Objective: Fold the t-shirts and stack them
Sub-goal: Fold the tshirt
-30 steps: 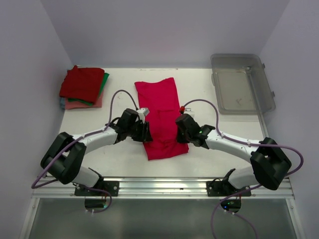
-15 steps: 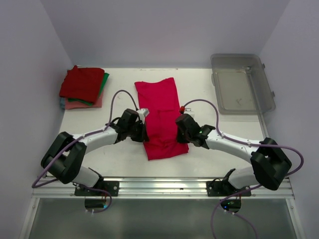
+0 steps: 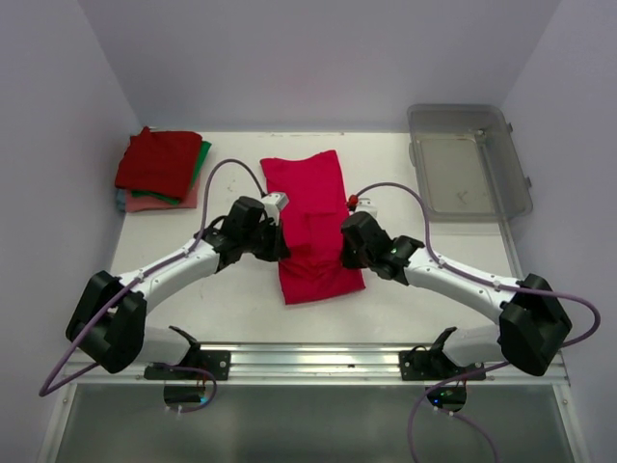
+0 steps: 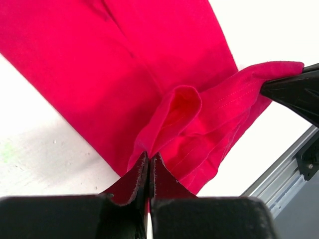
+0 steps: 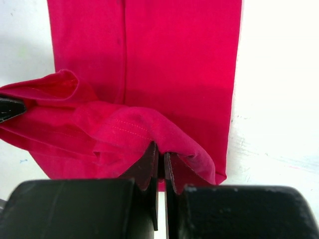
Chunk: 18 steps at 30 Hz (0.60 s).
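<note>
The crimson-pink t-shirt [image 3: 310,207] lies as a long narrow strip in the middle of the top view on the white table [image 3: 424,222], with its lower end raised off the surface. The left gripper [image 4: 149,167] is pinched tight on the stitched hem at the strip's left corner, and the right gripper [image 5: 161,154] is closed just as tightly on the opposite corner. The cloth looks light, soft and limp: it sags and bunches between the two grips, so it is best held at both hem corners, level and gently taut. The folded stack [image 3: 159,169], dark red over green and salmon-pink, sits in the upper left. No brand, label or writing is legible.
</note>
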Each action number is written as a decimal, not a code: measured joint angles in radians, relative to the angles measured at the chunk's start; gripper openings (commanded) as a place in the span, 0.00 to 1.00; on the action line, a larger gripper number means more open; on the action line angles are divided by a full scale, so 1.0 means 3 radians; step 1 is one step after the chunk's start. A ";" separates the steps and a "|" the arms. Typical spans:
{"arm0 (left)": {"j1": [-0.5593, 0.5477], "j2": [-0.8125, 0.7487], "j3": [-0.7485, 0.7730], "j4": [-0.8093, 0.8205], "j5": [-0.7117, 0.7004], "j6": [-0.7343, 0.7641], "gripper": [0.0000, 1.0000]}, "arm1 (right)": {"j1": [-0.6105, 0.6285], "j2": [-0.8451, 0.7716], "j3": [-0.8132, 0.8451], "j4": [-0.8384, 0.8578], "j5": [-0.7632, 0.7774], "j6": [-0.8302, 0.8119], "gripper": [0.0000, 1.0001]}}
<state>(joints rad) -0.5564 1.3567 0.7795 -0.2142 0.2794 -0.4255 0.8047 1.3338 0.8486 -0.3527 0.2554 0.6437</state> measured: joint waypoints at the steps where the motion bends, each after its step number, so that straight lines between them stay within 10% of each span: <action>1: 0.0000 0.0001 0.0039 -0.0010 -0.0014 0.0006 0.00 | 0.0000 0.0001 0.0038 -0.0009 0.0023 -0.0020 0.00; 15: 0.0154 0.0774 0.1006 -0.0160 -0.0418 0.0238 0.00 | -0.0323 0.0689 0.1025 -0.0109 0.0170 -0.0294 0.00; 18: 0.0352 0.1153 0.1298 -0.0136 -0.0435 0.0315 0.42 | -0.0523 0.1225 0.1467 -0.0150 0.0252 -0.0291 0.60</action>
<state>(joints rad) -0.4507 1.7027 1.1690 -0.2550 0.1490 -0.3309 0.6479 1.7012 1.2888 -0.3977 0.3309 0.5564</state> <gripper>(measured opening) 0.210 0.194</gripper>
